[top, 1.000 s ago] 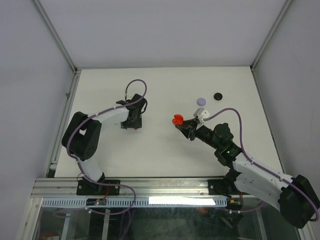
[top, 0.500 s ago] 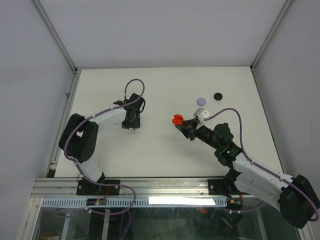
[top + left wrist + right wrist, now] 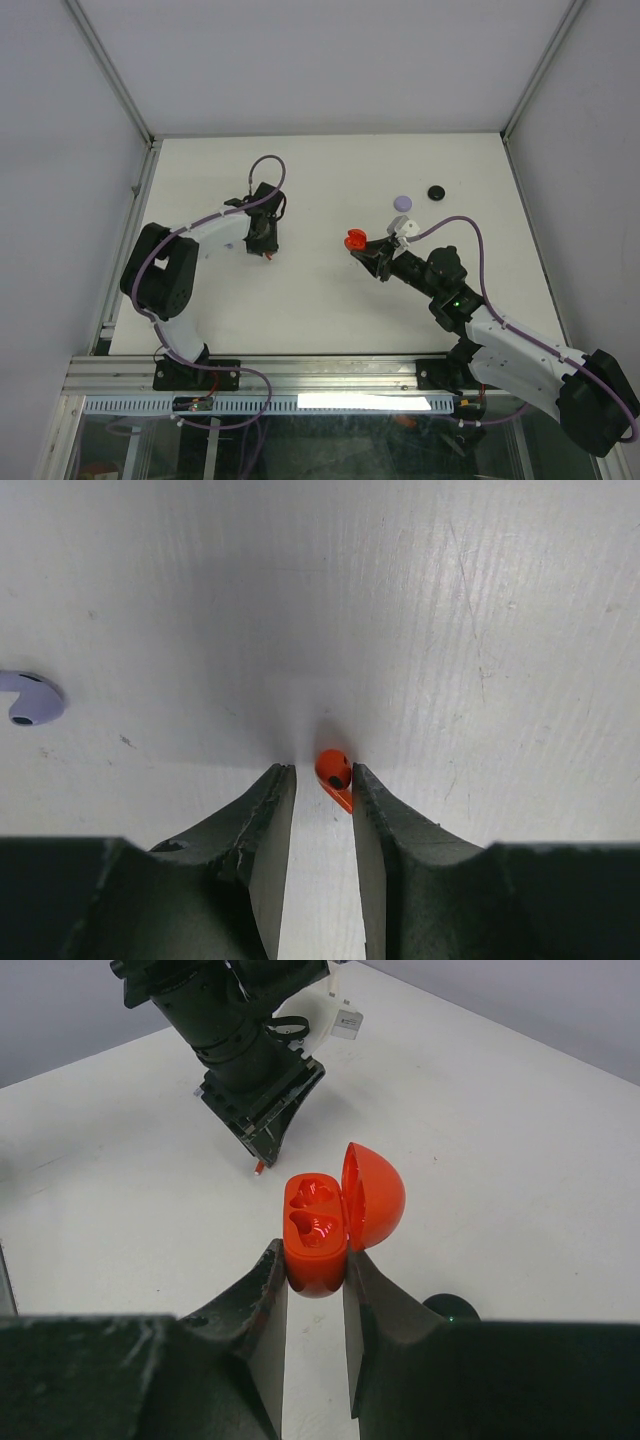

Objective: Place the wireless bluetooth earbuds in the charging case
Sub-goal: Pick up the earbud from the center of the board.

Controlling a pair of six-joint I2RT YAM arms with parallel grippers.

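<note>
White table (image 3: 330, 180): left fingers (image 3: 262, 825) slightly apart, straddling orange earbud (image 3: 334, 772) lying on table. Right fingers (image 3: 262, 1300) clamped on red charging case (image 3: 318, 1228), lid open. Lilac earbud (image 3: 30, 698) lies well apart from orange one.

Orange earbud (image 3: 334, 776) lies on the table (image 3: 450, 600); red charging case (image 3: 318, 1235) upright, lid open, 2 wells empty.

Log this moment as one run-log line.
left tool open, astride orange earbud on table | right tool shut on red charging case, open and empty | no earbud seated yet
</note>
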